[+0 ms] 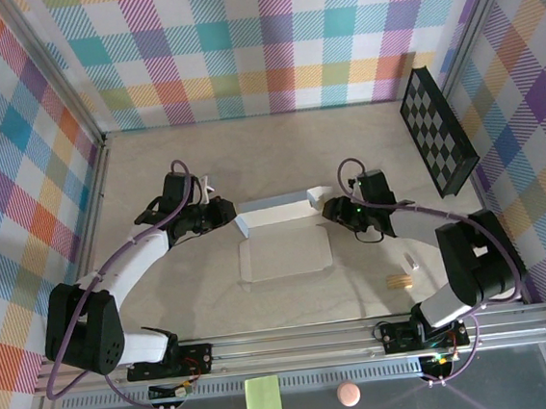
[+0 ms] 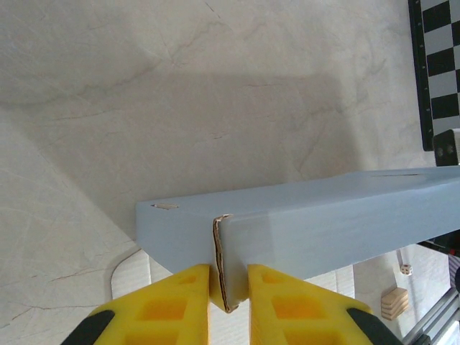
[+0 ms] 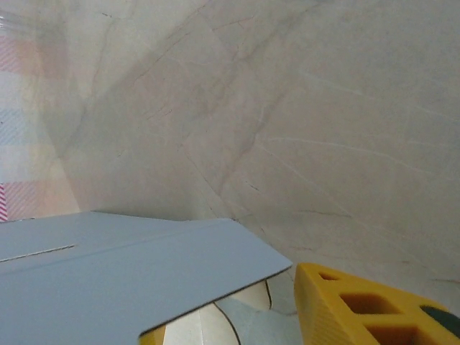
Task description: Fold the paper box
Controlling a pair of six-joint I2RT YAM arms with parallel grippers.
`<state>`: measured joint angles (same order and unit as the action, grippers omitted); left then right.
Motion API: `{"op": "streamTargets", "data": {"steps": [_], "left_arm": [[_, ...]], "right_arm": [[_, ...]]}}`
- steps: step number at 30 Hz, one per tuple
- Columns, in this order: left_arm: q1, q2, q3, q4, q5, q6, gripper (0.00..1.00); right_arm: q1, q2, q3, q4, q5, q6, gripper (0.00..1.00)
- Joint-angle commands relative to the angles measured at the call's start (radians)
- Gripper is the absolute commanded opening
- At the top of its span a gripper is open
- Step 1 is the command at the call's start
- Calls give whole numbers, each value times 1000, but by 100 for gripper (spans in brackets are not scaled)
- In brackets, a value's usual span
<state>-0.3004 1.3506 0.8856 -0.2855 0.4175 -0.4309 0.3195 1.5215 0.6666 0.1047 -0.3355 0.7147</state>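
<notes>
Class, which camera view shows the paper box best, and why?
Top external: the whole paper box shows, base flat, far wall raised. Left wrist gives a close corner pinched in the left gripper; right wrist, one flap end.

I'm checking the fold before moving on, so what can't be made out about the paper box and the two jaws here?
- Top external: the wrist covers where the left jaws meet the paper box.
- Left wrist: the box's far end runs off the right edge.
- Right wrist: the box's flap covers most of one of the right jaws; contact unclear.
- Top external: the pale speck by the wooden block is too small to identify.
</notes>
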Motion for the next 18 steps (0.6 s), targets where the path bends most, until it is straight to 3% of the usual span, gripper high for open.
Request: {"op": "streamTargets", "data": {"steps": [1,12,18], "left_arm": [[12,-4,-30,-72,-34,-9,18],[12,9,-28,-60,-16,-19,18],[12,10,-28,-60,-10,-19,18]], "right_arm": [[-2,1,-25,132,-59,66,47],[10,-55,-91,263,-118,211,35],[43,-41,-71,303,-118,229,36]]}}
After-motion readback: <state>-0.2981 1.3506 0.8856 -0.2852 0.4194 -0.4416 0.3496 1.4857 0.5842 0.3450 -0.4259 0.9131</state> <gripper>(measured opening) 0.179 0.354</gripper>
